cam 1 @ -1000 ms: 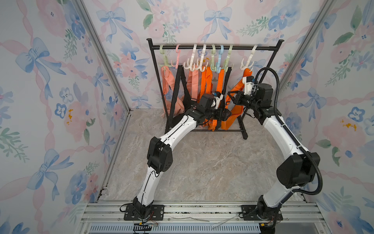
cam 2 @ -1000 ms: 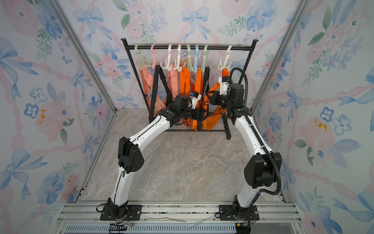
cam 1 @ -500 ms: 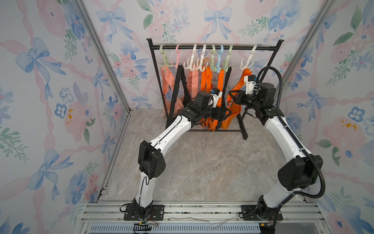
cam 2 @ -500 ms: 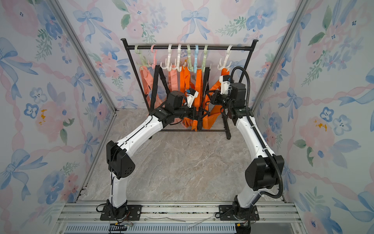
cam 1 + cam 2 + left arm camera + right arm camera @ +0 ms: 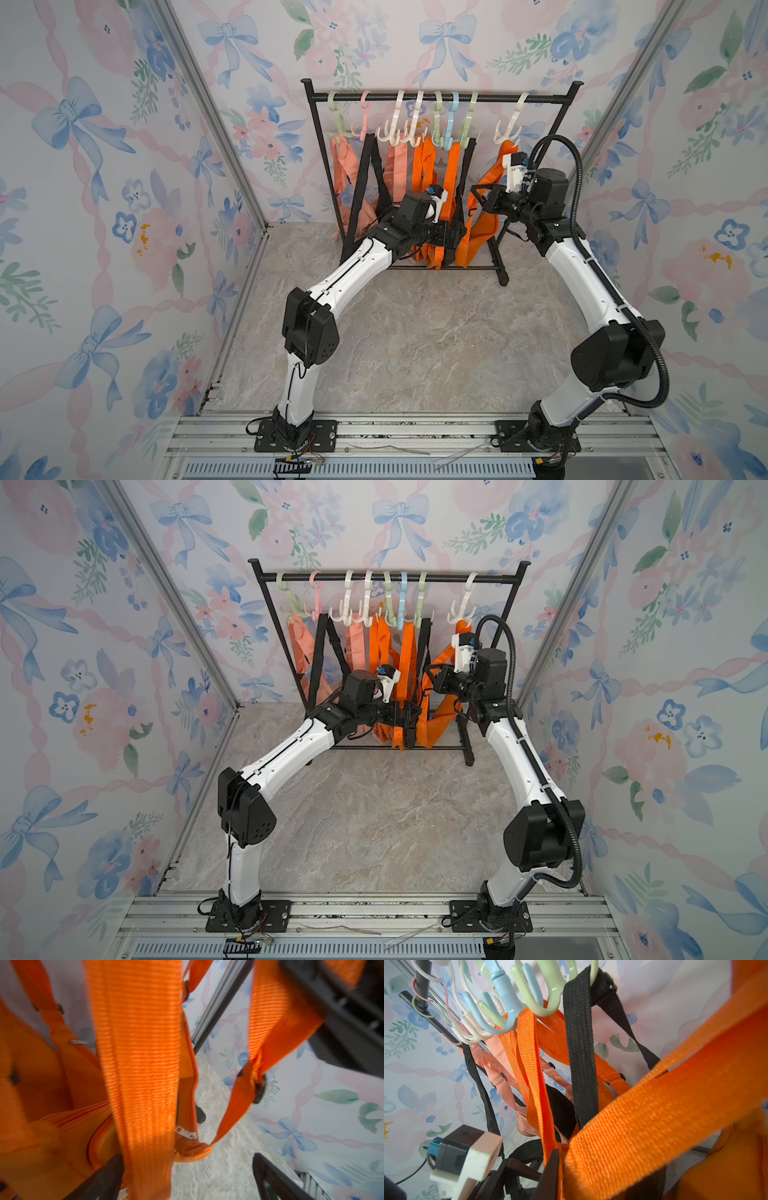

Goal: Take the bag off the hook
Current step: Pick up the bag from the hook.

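Eight plastic hooks [image 5: 417,120] counted on the single black rack [image 5: 540,97]: three white, three green, one pink, one blue. Bags in peach, black and orange hang bunched below them; I cannot count them apart. Two arms are at the rack. My right gripper [image 5: 478,195] is pinched on the taut orange strap [image 5: 654,1118] of the orange bag [image 5: 478,241], whose loop sits on the end white hook [image 5: 510,124]. My left gripper [image 5: 187,1159] stands wide apart, with another orange strap [image 5: 141,1064] hanging between its fingers [image 5: 104,1178].
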Robot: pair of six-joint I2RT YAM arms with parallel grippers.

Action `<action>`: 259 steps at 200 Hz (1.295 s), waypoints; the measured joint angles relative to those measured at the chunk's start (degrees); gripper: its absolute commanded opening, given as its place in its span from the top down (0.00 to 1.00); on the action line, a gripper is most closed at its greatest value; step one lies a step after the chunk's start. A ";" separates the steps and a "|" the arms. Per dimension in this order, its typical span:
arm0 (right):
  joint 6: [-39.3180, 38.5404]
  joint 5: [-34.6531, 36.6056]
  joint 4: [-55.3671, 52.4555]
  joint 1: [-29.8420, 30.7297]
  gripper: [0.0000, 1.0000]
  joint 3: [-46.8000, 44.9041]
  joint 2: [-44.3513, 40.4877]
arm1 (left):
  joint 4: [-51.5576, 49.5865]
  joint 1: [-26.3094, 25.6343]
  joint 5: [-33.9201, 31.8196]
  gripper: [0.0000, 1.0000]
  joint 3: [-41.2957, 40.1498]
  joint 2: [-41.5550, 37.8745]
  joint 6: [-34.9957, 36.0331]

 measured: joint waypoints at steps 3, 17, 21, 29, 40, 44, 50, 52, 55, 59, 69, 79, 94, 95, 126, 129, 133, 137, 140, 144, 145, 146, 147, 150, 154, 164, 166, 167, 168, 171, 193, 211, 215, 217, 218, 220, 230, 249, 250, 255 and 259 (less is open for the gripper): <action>0.00 0.00 0.00 0.00 0.85 0.00 0.00 | -0.15 0.09 -0.48 0.02 -0.44 -0.26 0.11; 0.00 -0.02 0.00 0.00 0.85 0.00 0.00 | -0.46 0.13 -2.10 0.02 -1.75 -1.68 0.70; 0.00 0.00 0.00 0.00 0.85 0.00 0.00 | -0.46 0.02 -2.21 0.02 -1.86 -1.97 1.03; 0.00 0.00 0.00 0.00 0.85 0.00 0.00 | -0.39 -0.31 -2.10 0.02 -1.88 -2.54 1.68; 0.00 0.00 0.00 0.00 0.85 0.02 0.00 | -0.35 -1.01 -1.40 0.02 -1.77 -3.17 2.58; 0.00 0.00 -0.02 0.00 0.84 0.02 0.00 | -0.31 -1.25 -0.98 0.02 -1.68 -3.34 2.80; 0.00 0.00 0.00 0.00 0.84 0.00 0.00 | -0.28 -1.75 -0.24 0.02 -1.33 -3.37 3.26; 0.00 0.00 0.00 0.00 0.84 0.02 0.00 | -0.24 -1.97 0.02 0.02 -1.18 -3.37 3.41; 0.00 0.00 0.00 0.00 0.84 0.02 0.00 | -0.24 -2.21 0.35 0.02 -0.96 -3.34 3.56; 0.00 -0.02 0.00 0.00 0.84 0.02 0.00 | -0.20 -2.60 0.92 0.02 -0.66 -3.26 3.82; 0.00 0.00 -0.02 0.00 0.84 0.02 0.00 | -0.22 -3.43 2.16 0.02 0.26 -2.89 4.17; 0.00 0.00 -0.02 0.00 0.84 0.02 0.00 | -0.11 -4.20 3.37 0.03 1.55 -2.03 4.50; 0.00 -0.02 -0.02 0.00 0.84 0.02 0.00 | -0.07 -4.98 4.94 0.06 3.41 -0.35 4.76; 0.00 -0.02 -0.02 0.00 0.84 0.02 0.00 | -0.09 -5.01 5.11 0.06 3.56 -0.22 4.79; 0.02 -0.17 -0.02 0.00 0.84 0.02 0.00 | -0.13 -5.09 6.12 0.31 6.75 4.39 4.81; 0.02 -0.24 -0.02 0.00 0.84 0.02 0.00 | -0.22 -5.07 6.27 0.37 7.28 4.98 5.35; 0.02 -0.24 -0.02 0.00 0.84 0.02 -0.07 | -0.17 -4.98 6.27 0.44 7.69 5.57 4.66; 0.02 -0.28 -0.11 0.00 0.84 0.02 -0.11 | -0.22 -4.98 6.49 0.48 8.26 6.29 5.25; 0.02 -0.28 -0.17 0.00 0.84 0.02 -0.15 | -0.20 -4.94 6.49 0.49 8.66 6.69 4.70; 0.02 -0.33 -0.28 0.00 0.84 0.02 -0.28 | -0.24 -4.92 6.62 0.51 9.25 7.37 5.14; 0.02 -0.33 -0.31 0.00 0.84 0.02 -0.31 | -0.22 -4.92 6.60 0.52 9.33 7.45 4.98; 0.02 -0.33 -0.31 0.00 0.84 0.02 -0.35 | -0.22 -4.92 6.58 0.52 9.53 7.63 4.81; 0.02 -0.35 -0.33 0.00 0.84 0.00 -0.37 | -0.24 -4.92 6.60 0.53 9.62 7.74 4.92; 0.02 -0.42 -0.39 0.00 0.84 0.00 -0.46 | -0.24 -4.90 6.71 0.55 9.99 8.13 5.25; 0.02 -0.44 -0.44 0.00 0.84 0.00 -0.70 | -0.24 -4.87 6.75 0.58 10.51 8.57 4.94; 0.00 -0.46 -0.55 0.00 0.84 0.00 -1.25 | -0.26 -4.85 6.80 0.62 11.65 9.53 5.05; 0.00 -0.44 -0.57 0.00 0.84 0.00 -1.42 | -0.26 -4.81 6.82 0.63 11.87 9.70 4.70; 0.00 -0.44 -0.57 0.00 0.84 0.00 -1.49 | -0.26 -4.81 6.84 0.63 11.93 9.77 4.70; 0.00 -0.46 -0.59 0.00 0.84 0.00 -1.53 | -0.26 -4.79 6.93 0.64 12.11 9.86 4.85; 0.00 -0.44 -0.68 0.00 0.84 0.00 -1.73 | -0.26 -4.76 7.02 0.65 12.39 10.01 4.85; 0.00 -0.46 -0.74 0.00 0.84 -0.50 -3.96 | -0.22 -4.55 7.56 0.70 13.68 10.60 4.13; 0.00 -0.48 -0.68 0.02 0.84 -0.81 -5.31 | -0.20 -4.26 7.67 0.64 14.36 10.60 3.69; 0.00 -0.48 -0.66 0.00 0.84 -0.92 -5.57 | -0.20 -4.17 7.76 0.64 14.49 10.60 3.80; 0.00 -0.48 -0.63 0.00 0.84 -0.98 -5.64 | -0.20 -4.13 7.80 0.64 14.56 10.60 3.56; 0.00 -0.48 -0.61 0.00 0.84 -1.01 -5.68 | -0.17 -4.13 7.78 0.65 14.58 10.60 3.50; 0.00 -0.48 -0.63 0.00 0.84 -1.07 -5.79 | -0.20 -4.13 7.82 0.65 14.67 10.60 3.54; 0.00 -0.48 -0.61 0.02 0.84 -1.60 -6.19 | -0.20 -4.07 7.82 0.69 15.04 10.60 3.41; 0.02 -0.48 -0.66 0.02 0.84 -2.54 -6.38 | -0.20 -3.96 8.00 0.82 16.04 10.84 2.91; 0.02 -0.48 -0.66 0.02 0.84 -2.58 -6.38 | -0.20 -3.96 8.04 0.83 16.09 10.86 3.02; 0.02 -0.48 -0.70 0.02 0.84 -2.75 -6.38 | -0.20 -3.89 8.09 0.86 16.35 10.97 2.60; 0.02 -0.48 -0.70 0.02 0.84 -2.93 -6.38 | -0.20 -3.87 8.22 0.88 16.52 11.04 2.93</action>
